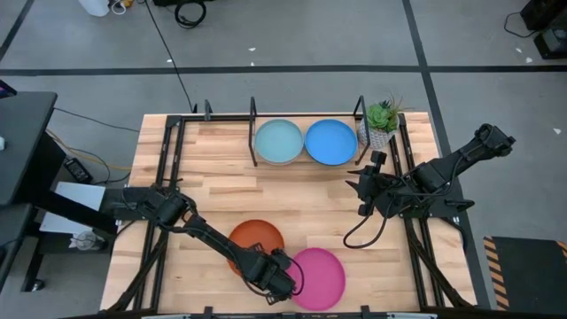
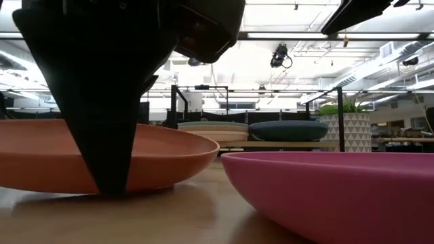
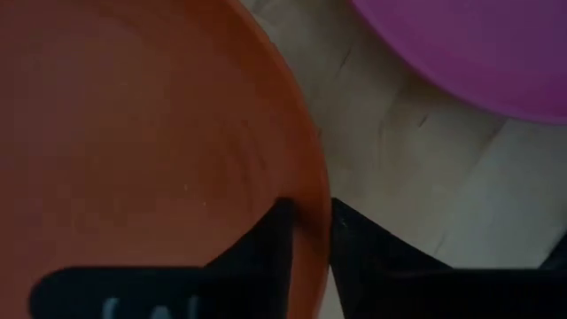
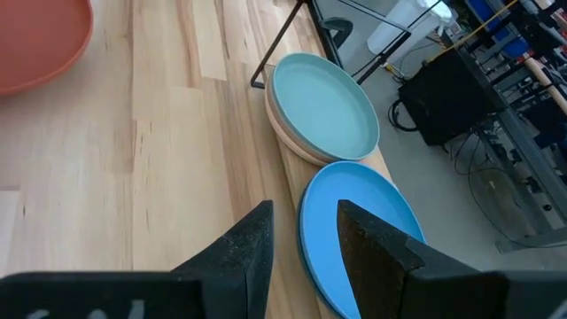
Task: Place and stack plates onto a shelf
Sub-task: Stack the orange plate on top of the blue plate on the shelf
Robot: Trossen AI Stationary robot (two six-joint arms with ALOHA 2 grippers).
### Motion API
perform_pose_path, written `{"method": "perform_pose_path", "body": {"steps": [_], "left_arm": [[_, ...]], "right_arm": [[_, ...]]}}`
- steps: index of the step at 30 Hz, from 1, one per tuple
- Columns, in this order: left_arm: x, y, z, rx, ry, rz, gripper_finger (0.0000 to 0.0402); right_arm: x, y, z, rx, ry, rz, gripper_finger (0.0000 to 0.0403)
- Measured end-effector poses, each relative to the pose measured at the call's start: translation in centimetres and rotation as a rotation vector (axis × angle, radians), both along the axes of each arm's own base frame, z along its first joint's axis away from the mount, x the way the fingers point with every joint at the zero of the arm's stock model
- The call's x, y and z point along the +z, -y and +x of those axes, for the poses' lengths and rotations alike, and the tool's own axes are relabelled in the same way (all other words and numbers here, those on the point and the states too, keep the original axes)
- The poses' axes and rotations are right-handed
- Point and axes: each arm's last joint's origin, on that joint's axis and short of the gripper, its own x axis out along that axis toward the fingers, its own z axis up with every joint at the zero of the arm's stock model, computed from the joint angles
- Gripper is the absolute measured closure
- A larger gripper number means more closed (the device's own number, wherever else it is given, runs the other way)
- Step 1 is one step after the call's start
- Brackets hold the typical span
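Plates beneath the light teal plate (image 1: 278,141) and blue plate (image 1: 330,142), colours mostly hidden

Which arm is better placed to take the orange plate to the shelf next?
The left. Its gripper already straddles the orange plate's rim, one finger inside, one outside. The right gripper hangs open near the blue plate at the shelf, far from it.

Left gripper (image 1: 282,282) low at near edge, fingers pinched close; right gripper (image 1: 364,197) far right, fingers apart.

A lab or workshop: ceiling strip lights (image 2: 285,35), taped concrete floor (image 1: 292,53), equipment rack (image 4: 523,115).
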Motion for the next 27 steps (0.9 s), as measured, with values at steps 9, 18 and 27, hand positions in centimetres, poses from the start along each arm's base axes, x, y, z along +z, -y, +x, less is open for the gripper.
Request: {"method": "perform_pose_path", "body": {"steps": [9,18,27], "left_arm": [[1.9,0.1,-0.7,-0.038,0.006,-0.001,0.0379],[6.1,-0.8,0.3,-0.230,0.085,0.161,0.0383],[6.9,-3.9,1.7,-0.470,0.064,0.312,0.0384]], "right_arm": [[0.0,0.0,0.0,0.002,-0.001,-0.001,0.0270],[0.1,0.0,0.0,0.003,0.005,0.004,0.0270],[0.0,-0.1,0.0,0.005,0.003,0.030,0.0270]]}}
